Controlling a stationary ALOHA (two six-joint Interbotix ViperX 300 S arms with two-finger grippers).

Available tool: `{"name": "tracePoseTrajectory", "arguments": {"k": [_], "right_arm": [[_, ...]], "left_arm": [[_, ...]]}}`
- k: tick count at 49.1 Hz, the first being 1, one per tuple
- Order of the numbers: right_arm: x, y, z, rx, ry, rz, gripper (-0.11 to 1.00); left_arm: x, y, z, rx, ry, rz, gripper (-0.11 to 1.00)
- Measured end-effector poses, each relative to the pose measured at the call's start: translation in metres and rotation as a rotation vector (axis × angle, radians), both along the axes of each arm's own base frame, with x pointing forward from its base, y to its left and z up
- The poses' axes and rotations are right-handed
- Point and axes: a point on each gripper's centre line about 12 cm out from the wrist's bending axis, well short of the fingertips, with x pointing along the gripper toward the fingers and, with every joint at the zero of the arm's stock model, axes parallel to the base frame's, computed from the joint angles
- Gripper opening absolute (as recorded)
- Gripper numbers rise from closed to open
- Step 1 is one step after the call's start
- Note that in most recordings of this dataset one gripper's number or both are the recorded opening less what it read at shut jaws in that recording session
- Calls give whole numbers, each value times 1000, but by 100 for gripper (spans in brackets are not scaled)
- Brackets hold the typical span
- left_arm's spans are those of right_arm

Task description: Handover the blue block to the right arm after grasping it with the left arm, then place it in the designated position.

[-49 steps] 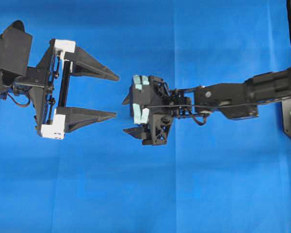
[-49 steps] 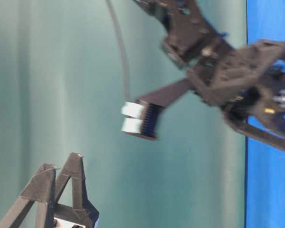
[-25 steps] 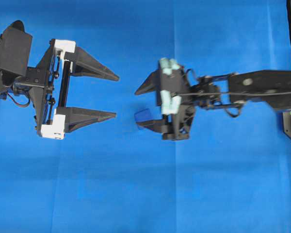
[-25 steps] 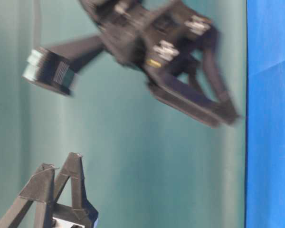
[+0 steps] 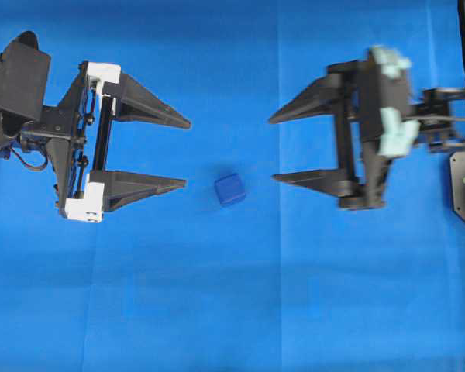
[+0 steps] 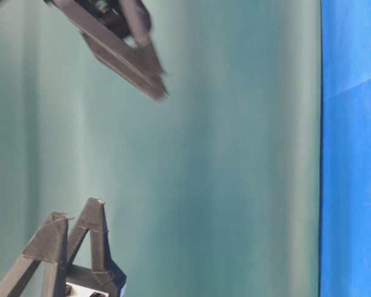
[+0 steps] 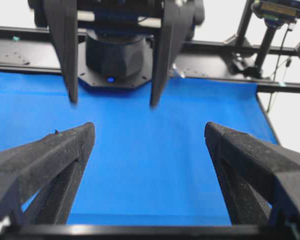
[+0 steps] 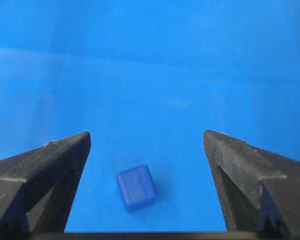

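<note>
A bright blue cloth (image 5: 217, 294) covers the whole table, and it has soft fold lines running across it. In the table-level view a plain green wall (image 6: 235, 185) fills most of the picture, with the cloth only a strip at 3 o'clock. In the left wrist view a black metal frame (image 7: 20, 50) runs along the far edge of the cloth. At 1 o'clock there, a black stand (image 7: 270, 30) with thin cables hanging from it rises against a white background.
</note>
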Motion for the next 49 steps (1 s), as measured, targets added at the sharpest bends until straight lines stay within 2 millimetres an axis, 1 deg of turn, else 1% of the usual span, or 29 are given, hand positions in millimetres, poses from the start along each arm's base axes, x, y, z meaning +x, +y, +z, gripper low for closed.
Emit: {"name": "tracePoseTrajectory", "arguments": {"k": [5,10,17,21,30,40,49], "right_arm": [[-17,0,14,-2,-38,0,80],[-31,-1,23,-3,-66,0,80],[-43,-1,31,-3,-94,-1,80],[-44,-2,30,-5,-92,-2,80],[-40,-2,27,-16,-103,-1,80],[-38,-2,27,-14,-223,6,80],[-38,-1,18,-11,-299,12,80]], "left_arm": [[0,0,1,0,-2,0,93],[0,0,1,0,-3,2,93],[0,0,2,0,-5,0,93],[0,0,2,0,-5,0,93],[1,0,2,0,-6,0,93],[0,0,2,0,-6,0,93],[0,0,2,0,-5,0,93]]}}
